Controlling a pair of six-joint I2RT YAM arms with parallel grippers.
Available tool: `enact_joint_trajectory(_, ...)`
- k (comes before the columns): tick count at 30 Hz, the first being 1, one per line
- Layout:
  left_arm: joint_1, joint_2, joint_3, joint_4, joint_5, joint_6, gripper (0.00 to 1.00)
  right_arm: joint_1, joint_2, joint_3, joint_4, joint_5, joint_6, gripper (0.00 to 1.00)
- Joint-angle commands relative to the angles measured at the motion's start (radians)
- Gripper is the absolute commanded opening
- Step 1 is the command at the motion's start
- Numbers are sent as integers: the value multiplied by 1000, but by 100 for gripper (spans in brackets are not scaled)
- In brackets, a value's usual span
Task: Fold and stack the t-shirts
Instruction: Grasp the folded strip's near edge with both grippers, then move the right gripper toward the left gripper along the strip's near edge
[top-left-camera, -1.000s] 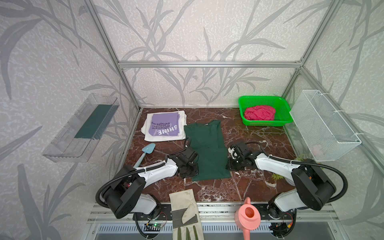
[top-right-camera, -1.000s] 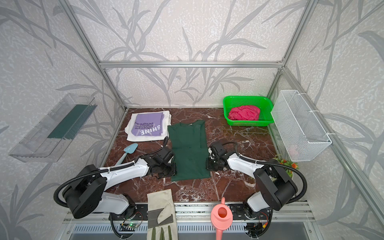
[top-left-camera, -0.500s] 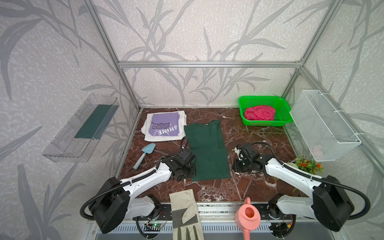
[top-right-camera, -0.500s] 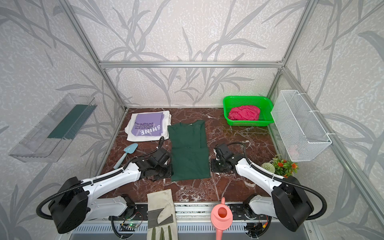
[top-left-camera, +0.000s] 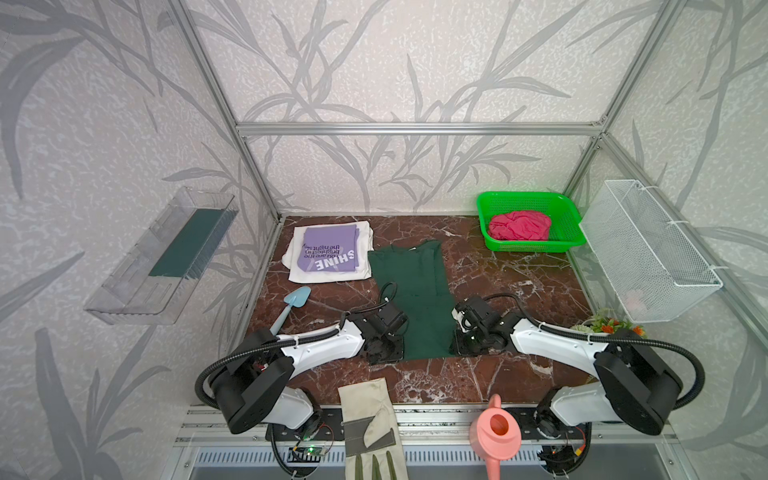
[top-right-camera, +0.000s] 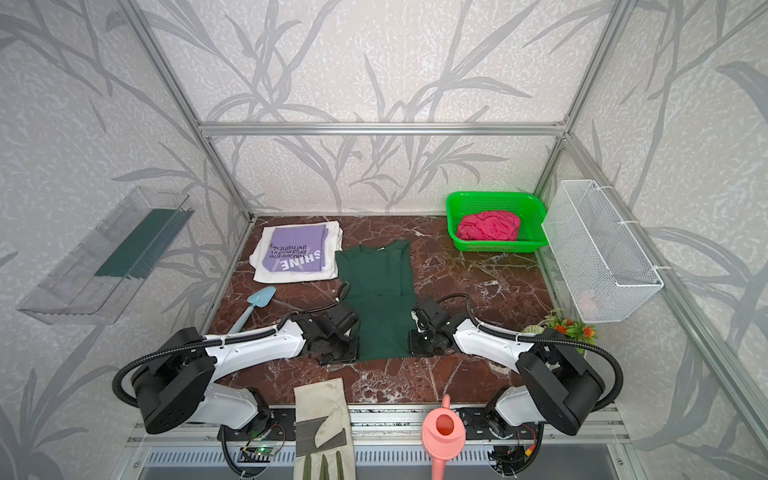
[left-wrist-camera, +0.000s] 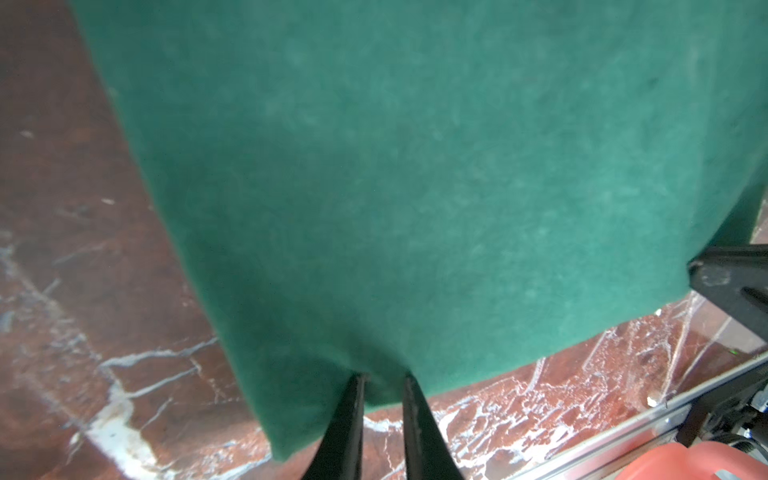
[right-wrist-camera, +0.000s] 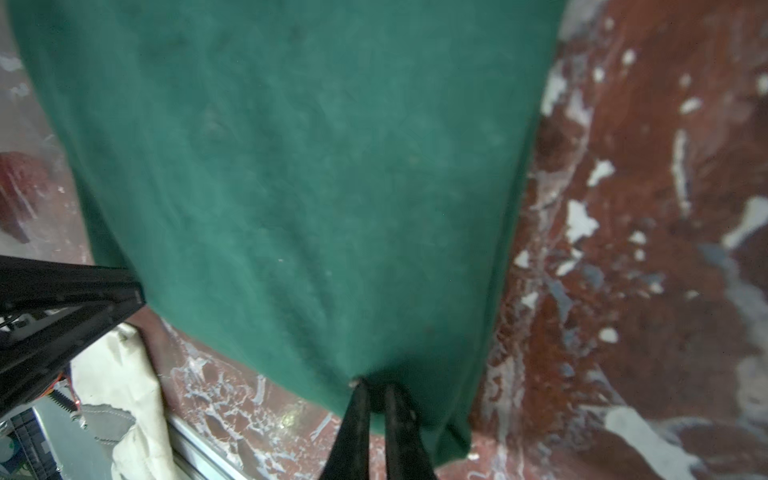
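- Where my left jaws pinch it, the dark green tee puckers at its near corner, soft matte cotton.
- I see a long folded strip lying along the veined marble table.
- Right jaws clamp the other near corner; their tips are buried in cloth.

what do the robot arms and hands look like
The left arm and right arm match: white shells, black joints and bulky black shoulder housings, a black ribbed cable hose looping along each. The left hand and right hand are black, with two thin tapering fingers.
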Motion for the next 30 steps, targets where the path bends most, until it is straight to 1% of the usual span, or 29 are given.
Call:
enact_joint_trajectory(1,-2,-7,-37,-35,-46,-37,20,0,23,-28,-12,21,16,12)
enact_joint_trajectory(9,-2,-24,-88,-60,-68,-62,20,-3,28,-74,-42,42,29,12)
enact_joint_trajectory(16,-2,-36,-95,-89,-71,-58,20,-4,-47,-83,-138,84,36,12)
enact_joint_trajectory(21,-2,-70,-68,-128,-76,-44,20,-1,-121,-42,-215,109,19,12)
enact_joint_trajectory(23,-1,-70,-56,-136,-76,-39,20,8,-156,-11,-209,101,13,13)
enact_joint_trajectory(26,-2,-64,-52,-118,-62,-36,20,33,-170,38,-165,75,20,13)
enact_joint_trajectory(30,-3,-53,-53,-99,-52,-39,20,96,-103,106,-63,31,38,14)
